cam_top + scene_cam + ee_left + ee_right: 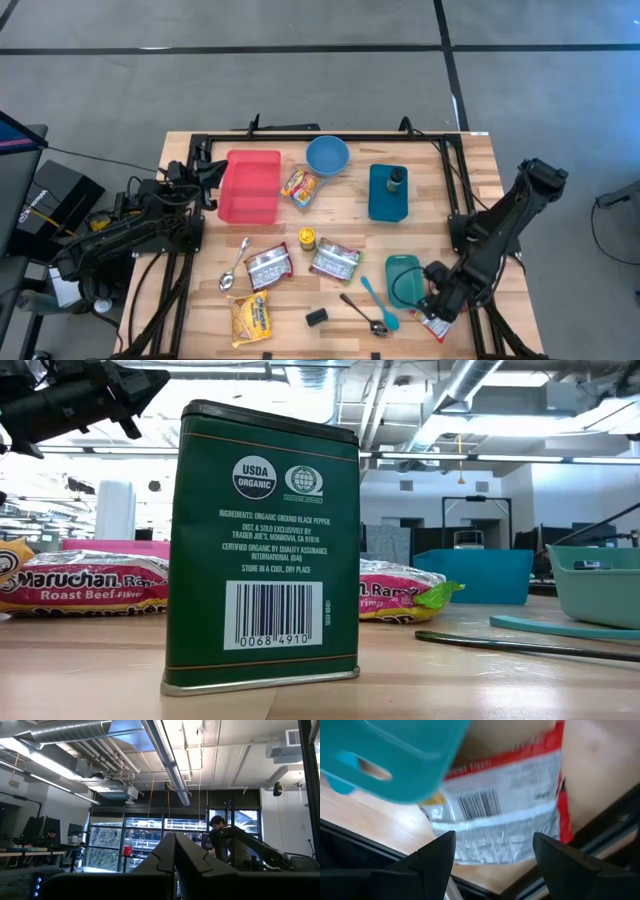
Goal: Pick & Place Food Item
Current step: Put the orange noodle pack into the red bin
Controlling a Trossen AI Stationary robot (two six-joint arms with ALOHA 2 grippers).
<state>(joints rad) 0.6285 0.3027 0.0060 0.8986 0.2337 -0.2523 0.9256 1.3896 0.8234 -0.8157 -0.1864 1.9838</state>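
**Right gripper poised over ramen packet at table's near right corner**

The right gripper (437,310) is low over a red-and-silver ramen packet (437,327), fingers spread apart with nothing between them. In the right wrist view the packet (505,815) lies flat, barcode side up, its upper edge tucked under the teal container (395,755). Its long axis cannot be judged reliably; too little of it shows. From above, the container (402,280) sits just beside the gripper. The left gripper (205,172) rests at the table's left edge beside the red bin (250,186), fingers together.
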